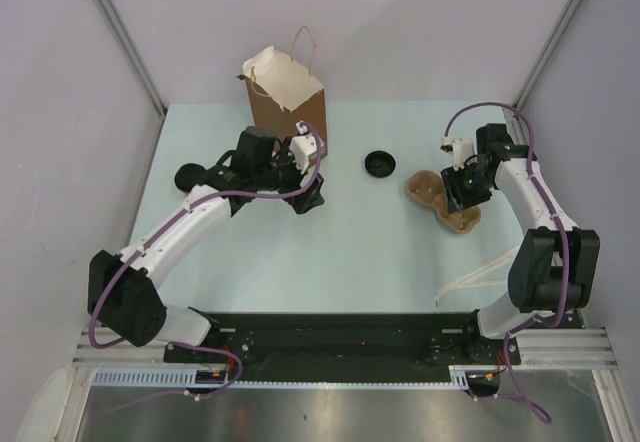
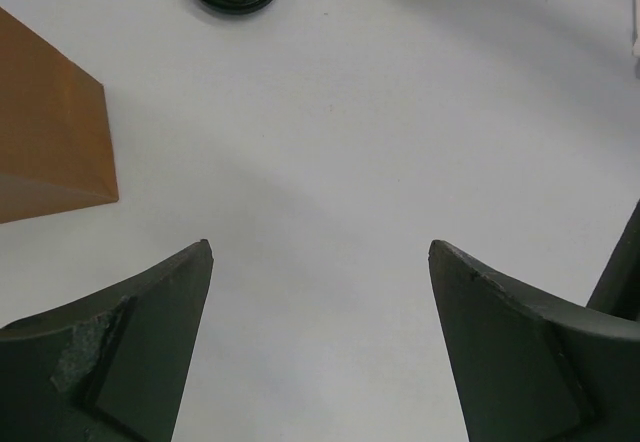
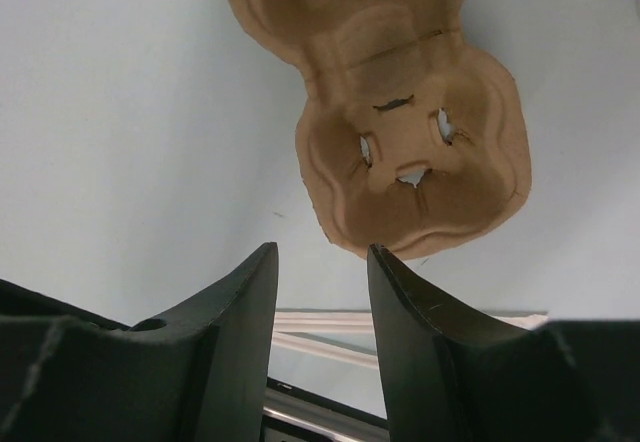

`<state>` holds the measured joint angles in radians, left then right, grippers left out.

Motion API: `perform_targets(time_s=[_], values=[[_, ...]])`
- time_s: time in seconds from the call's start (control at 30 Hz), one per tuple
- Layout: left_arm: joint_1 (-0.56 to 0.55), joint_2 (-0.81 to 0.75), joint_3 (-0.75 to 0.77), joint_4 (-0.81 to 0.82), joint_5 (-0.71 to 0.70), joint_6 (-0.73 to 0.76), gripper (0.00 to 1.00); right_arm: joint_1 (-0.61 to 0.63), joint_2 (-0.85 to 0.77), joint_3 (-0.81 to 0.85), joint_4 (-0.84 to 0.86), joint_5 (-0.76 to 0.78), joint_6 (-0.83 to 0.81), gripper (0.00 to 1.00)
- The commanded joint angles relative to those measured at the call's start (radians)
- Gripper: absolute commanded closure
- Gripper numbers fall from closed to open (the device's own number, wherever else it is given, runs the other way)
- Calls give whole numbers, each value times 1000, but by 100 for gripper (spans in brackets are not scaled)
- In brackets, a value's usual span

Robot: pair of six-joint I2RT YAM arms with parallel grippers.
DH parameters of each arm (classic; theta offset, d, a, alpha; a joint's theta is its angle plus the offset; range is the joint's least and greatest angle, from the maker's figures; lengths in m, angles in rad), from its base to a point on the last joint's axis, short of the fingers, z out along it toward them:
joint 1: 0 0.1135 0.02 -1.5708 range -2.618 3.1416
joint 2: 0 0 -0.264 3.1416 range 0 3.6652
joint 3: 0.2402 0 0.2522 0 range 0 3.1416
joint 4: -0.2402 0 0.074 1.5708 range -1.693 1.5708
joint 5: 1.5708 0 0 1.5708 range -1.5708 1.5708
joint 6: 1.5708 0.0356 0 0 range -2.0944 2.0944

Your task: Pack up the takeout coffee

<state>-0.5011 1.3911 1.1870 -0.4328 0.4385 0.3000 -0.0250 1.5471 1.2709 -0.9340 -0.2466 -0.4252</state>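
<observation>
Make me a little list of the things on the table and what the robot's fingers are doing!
Bag: tall brown paper bag with twine handles, standing at the back
Lid: round black plastic lid, lying flat between the arms
Tray: brown moulded-pulp two-cup carrier tray, empty
Left gripper: fingers open, holding nothing
Right gripper: fingers closing, over the tray
Tan paper cup: not in view

I am driving this rig in a robotics lab cell, not a kitchen or a café. Plain pale grey panel walls (image 1: 60, 112) close in the workspace, joined by bare silver metal corner posts (image 1: 120, 37). The white-and-black left robot arm (image 1: 175, 227) and its twin right robot arm (image 1: 535, 197), strung with purple cables (image 1: 470, 109), sit on a flat black base plate (image 1: 340, 332). That plate is fixed to silver aluminium rails (image 1: 575, 344) at the near edge of a pale mint tabletop (image 1: 350, 252). White slotted cable ducting (image 1: 140, 374) runs along the front.
</observation>
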Motion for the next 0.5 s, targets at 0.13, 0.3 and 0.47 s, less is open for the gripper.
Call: perform_targets(time_s=[0.13, 0.3, 0.47], values=[[-13, 22, -29, 103, 34, -133, 6, 53, 67, -30, 67, 53, -35, 55], [-14, 22, -44, 112, 48, -150, 6, 68, 102, -38, 93, 72, -38, 55], [-13, 17, -52, 120, 46, -154, 6, 79, 136, -41, 109, 79, -41, 57]])
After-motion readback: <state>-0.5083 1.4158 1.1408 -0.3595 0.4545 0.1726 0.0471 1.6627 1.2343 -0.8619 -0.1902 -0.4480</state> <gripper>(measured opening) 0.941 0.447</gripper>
